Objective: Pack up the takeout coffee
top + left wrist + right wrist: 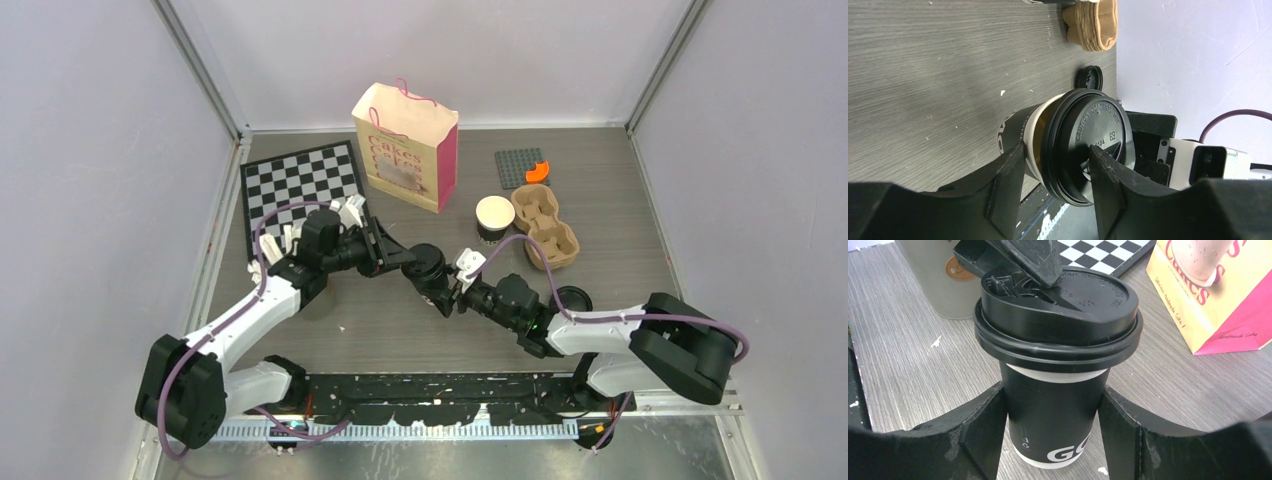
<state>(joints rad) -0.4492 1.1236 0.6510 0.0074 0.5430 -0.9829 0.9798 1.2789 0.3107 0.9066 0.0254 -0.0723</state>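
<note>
One black coffee cup (436, 285) with a black lid (427, 262) is at mid table, held by both grippers. My right gripper (450, 293) is shut on its black sleeve (1053, 410), one finger on each side. My left gripper (410, 260) pinches the lid (1093, 130): one finger lies on the lid's top, the other against the white band (1034, 135) under the rim. The second cup (494, 216) stands open, white inside, next to the carrier. Its loose black lid (573, 298) lies flat on the table and also shows in the left wrist view (1090, 78).
The brown cardboard carrier (545, 225) lies at the right. A tan and pink paper bag (405, 145) stands at the back, a chessboard (300, 185) to its left. A grey baseplate (518, 166) with an orange piece (537, 172) lies at the back right. A grey cup (933, 275) stands to the left of the held cup.
</note>
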